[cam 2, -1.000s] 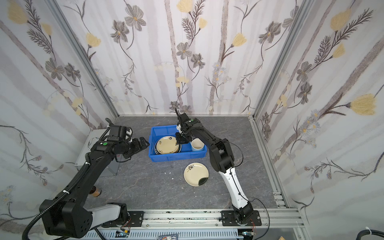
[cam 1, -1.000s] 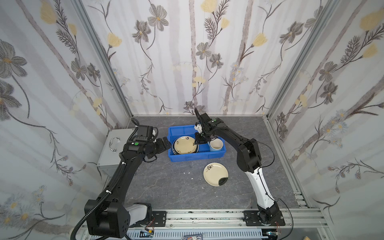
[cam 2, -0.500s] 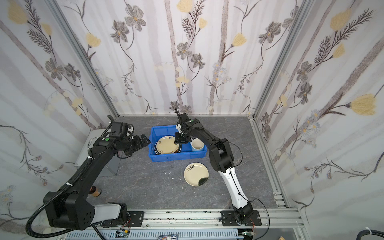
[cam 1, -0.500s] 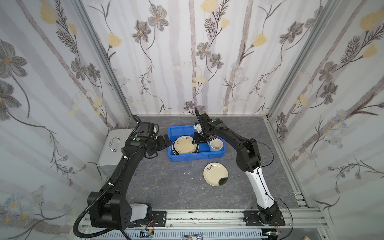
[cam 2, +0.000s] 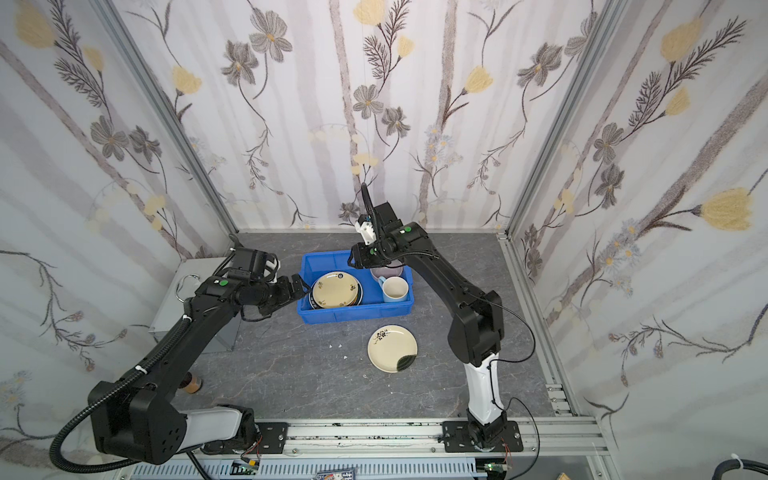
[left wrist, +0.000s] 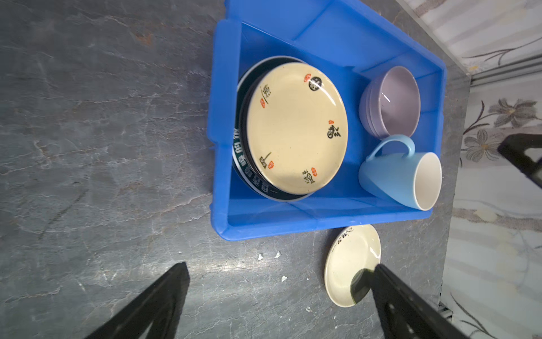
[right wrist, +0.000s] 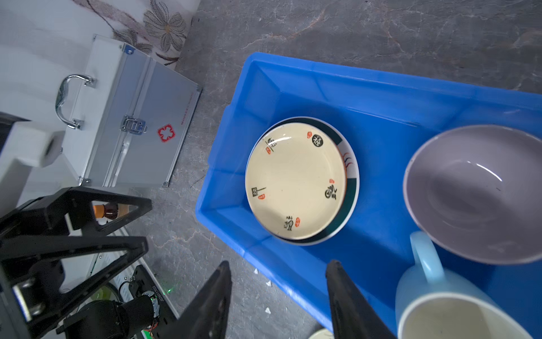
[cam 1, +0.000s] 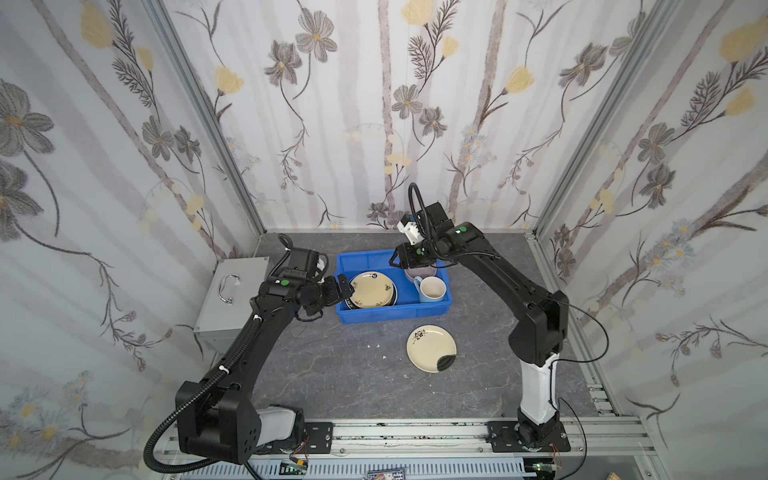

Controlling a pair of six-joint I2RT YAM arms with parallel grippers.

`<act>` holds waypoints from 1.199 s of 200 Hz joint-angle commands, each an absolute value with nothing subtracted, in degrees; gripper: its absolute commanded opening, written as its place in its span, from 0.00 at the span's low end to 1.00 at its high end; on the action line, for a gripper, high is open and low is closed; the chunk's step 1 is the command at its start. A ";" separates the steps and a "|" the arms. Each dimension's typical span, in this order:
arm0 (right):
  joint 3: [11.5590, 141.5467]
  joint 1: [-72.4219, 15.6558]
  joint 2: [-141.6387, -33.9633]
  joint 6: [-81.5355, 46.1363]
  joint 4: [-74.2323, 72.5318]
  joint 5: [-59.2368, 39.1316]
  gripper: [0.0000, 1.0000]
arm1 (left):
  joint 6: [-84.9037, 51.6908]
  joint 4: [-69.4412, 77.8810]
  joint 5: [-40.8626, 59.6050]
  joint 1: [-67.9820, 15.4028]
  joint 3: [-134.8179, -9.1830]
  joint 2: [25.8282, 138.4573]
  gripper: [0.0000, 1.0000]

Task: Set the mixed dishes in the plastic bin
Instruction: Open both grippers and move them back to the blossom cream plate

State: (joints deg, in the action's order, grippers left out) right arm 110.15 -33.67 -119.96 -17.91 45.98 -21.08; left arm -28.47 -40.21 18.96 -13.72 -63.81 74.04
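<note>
One dish is lying outside the plastic bin (cam 1: 390, 316), which is sitting across the back middle of the table. Inside it, a cream plate (cam 1: 372, 289) is resting on a teal-patterned plate (left wrist: 242, 161) at the end towards my left arm. The cream-flowered plate (cam 1: 430, 348) is lying flat on the table just in front of the bin's near wall, below the end towards my right arm. Being round, it is offering no long axis, only a rim. The lilac bowl (left wrist: 391, 101) and pale blue mug (left wrist: 390, 176) are filling that right end of the bin. My left gripper (cam 1: 340, 287) is hanging spread wide at the bin's left wall, and my right gripper (right wrist: 278, 262) is hovering parted and empty over the bin's far side. I am judging the right arm better placed, reaching back towards me and down
</note>
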 commanded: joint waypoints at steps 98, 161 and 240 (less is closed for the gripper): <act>43.47 -33.56 -70.41 -30.66 29.51 -15.61 0.51 | -43.86 -31.75 6.87 -44.86 -53.25 73.50 0.95; 27.15 -32.89 -65.10 -34.62 21.89 -14.50 0.50 | -44.79 -24.48 7.98 -52.93 -56.28 87.29 0.93; 24.01 -27.77 -70.54 -33.79 15.48 -17.25 0.48 | -38.09 -26.88 10.73 -52.91 -67.48 101.34 0.71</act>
